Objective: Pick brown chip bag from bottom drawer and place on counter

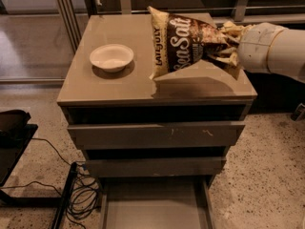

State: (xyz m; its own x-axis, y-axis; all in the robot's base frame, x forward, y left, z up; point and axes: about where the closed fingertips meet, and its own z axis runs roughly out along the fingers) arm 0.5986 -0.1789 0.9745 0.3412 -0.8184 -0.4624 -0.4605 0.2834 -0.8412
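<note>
My gripper (228, 44) comes in from the right and is shut on the right end of the brown chip bag (183, 42). The bag has cream ends and white "Sea Salt" lettering. It hangs over the right half of the counter (114, 87), its lower left corner close to or touching the surface. The bottom drawer (155, 209) is pulled out at the foot of the cabinet and its grey floor shows nothing in it.
A white bowl (111, 57) sits on the counter's left half. Two taller drawers (155, 135) are slightly open below the counter. Black cables (81, 194) and a black stand (12, 128) lie on the floor at left. A railing runs behind the cabinet.
</note>
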